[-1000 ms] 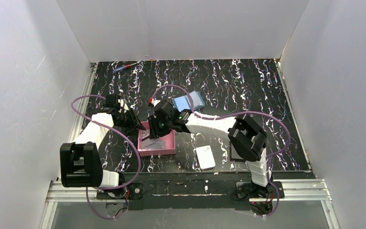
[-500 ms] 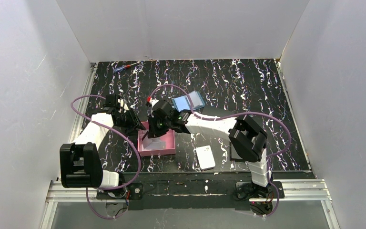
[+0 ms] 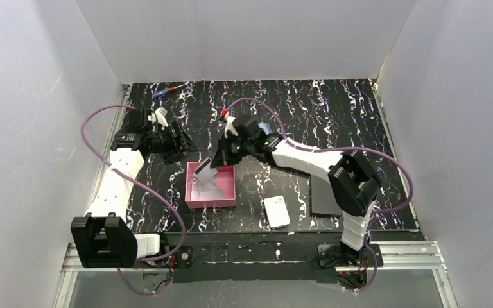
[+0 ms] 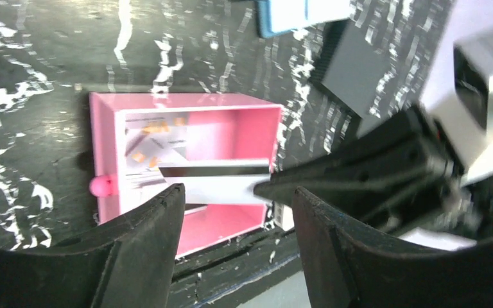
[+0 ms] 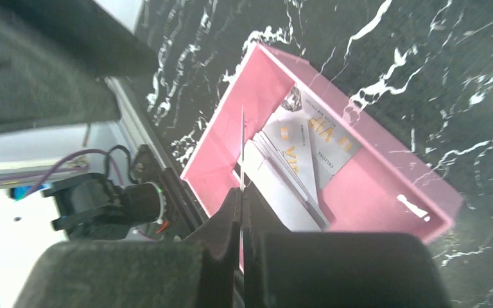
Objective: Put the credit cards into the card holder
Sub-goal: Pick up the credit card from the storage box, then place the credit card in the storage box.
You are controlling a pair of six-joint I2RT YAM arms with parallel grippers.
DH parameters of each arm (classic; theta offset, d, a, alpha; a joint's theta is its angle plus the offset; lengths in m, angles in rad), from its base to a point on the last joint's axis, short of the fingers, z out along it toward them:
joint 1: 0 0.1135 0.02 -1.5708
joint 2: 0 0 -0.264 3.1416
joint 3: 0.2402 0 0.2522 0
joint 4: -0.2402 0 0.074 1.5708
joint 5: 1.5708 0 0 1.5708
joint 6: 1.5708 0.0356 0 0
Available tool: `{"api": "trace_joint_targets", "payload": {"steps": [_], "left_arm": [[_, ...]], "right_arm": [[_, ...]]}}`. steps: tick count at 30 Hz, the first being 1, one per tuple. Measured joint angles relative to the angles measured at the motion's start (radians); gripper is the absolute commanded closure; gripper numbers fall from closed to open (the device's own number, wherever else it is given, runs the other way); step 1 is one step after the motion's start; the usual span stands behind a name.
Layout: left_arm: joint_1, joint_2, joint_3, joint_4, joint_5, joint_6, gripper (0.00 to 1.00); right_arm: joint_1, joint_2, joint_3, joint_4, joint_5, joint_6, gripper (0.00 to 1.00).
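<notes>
1. Jaws of right gripper (image 5: 242,192) clamped on edge of one credit card (image 5: 242,144), raised above pink tray (image 5: 221,122), presumably for transfer.
2. Other credit cards (image 5: 308,147) lie in tray.
3. Card holder (image 4: 298,14): one o'clock of tray.
4. Left gripper (image 3: 180,142): jaws apart, empty, ten o'clock of tray.
</notes>
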Motion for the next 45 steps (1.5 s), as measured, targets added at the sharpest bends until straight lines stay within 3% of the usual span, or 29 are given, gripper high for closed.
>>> {"api": "trace_joint_targets", "payload": {"steps": [8, 15, 21, 28, 29, 32, 39, 45], "left_arm": [[0.0, -0.075, -0.024, 0.031, 0.272, 0.037, 0.36], [-0.001, -0.104, -0.076, 0.045, 0.383, 0.08, 0.39], [-0.004, -0.104, -0.108, 0.039, 0.416, 0.116, 0.64], [-0.005, -0.104, -0.137, 0.042, 0.465, 0.123, 0.91], [-0.005, -0.102, -0.138, 0.044, 0.47, 0.123, 0.98], [-0.005, -0.09, -0.138, 0.051, 0.483, 0.124, 1.0], [-0.009, -0.087, -0.146, 0.081, 0.414, 0.12, 1.0], [-0.009, -0.08, -0.181, 0.164, 0.342, 0.078, 1.0]], "right_arm": [[-0.17, -0.043, -0.056, 0.155, -0.37, 0.071, 0.99], [-0.164, 0.0, -0.069, 0.274, -0.628, 0.142, 0.99], [-0.159, 0.02, -0.103, 0.465, -0.737, 0.267, 0.99], [-0.159, 0.057, -0.105, 0.539, -0.785, 0.311, 0.99], [-0.159, 0.061, -0.105, 0.542, -0.787, 0.315, 0.95], [-0.163, 0.073, -0.105, 0.549, -0.788, 0.322, 0.9], [-0.196, 0.102, -0.105, 0.495, -0.727, 0.278, 0.46], [-0.257, 0.113, -0.041, 0.18, -0.58, 0.068, 0.42]]}}
